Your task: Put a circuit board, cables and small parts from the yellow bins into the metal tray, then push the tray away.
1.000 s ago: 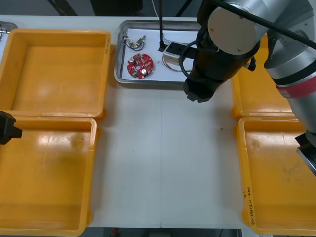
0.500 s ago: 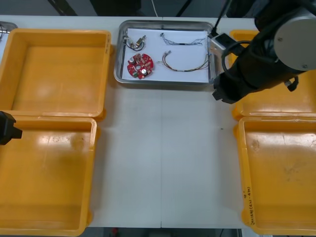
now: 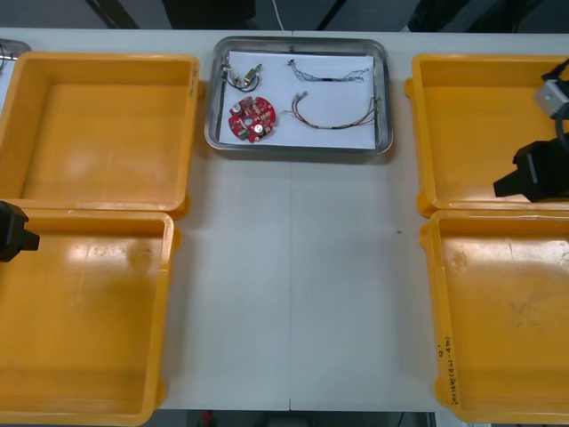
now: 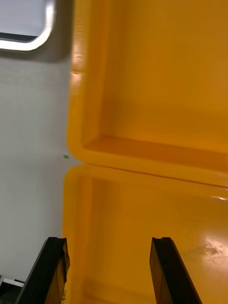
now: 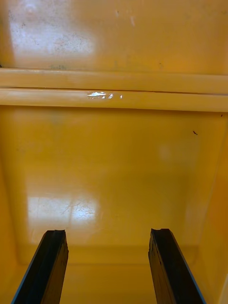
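Note:
The metal tray lies at the table's far middle, white inside. It holds a round red circuit board, a red and yellow cable, a thin black cable and small metal parts. My right gripper hangs at the right edge, over the seam between the two right bins. In the right wrist view it is open and holds nothing, above the near bin's corner, with the tray's corner farther off. My left gripper, parked at the left edge, is open over the near left bin.
Two yellow bins stand on the left, far and near. Two more stand on the right, far and near. No parts show inside any of them. Bare white table runs between the bin pairs, in front of the tray.
My right arm has swung from over the tray's right half out to the right edge above the right bins, uncovering the tray's cables. The left gripper has not moved.

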